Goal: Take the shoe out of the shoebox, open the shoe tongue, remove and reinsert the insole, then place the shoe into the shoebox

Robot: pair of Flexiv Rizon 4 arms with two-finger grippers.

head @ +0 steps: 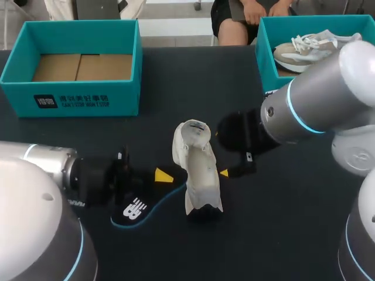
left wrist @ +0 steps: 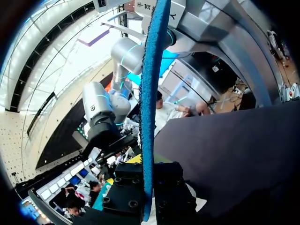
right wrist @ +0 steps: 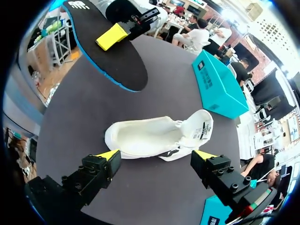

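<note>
A cream-white shoe (head: 196,170) lies on the dark table, its opening facing my right gripper. That right gripper (head: 220,153) stands just right of the shoe, open. In the right wrist view the shoe (right wrist: 154,138) lies just ahead of the spread fingers (right wrist: 108,155), untouched. My left gripper (head: 161,175) is left of the shoe and shut on the black, blue-edged insole (head: 137,208). In the left wrist view the insole (left wrist: 150,93) stands edge-on, clamped in the gripper (left wrist: 149,185). The right wrist view also shows the insole (right wrist: 105,51) beyond the shoe.
A teal shoebox (head: 20,58) with a bare cardboard bottom stands at the back left. A second teal box (head: 265,52) at the back right holds another shoe (head: 307,47). My right arm (head: 316,99) crosses in front of it.
</note>
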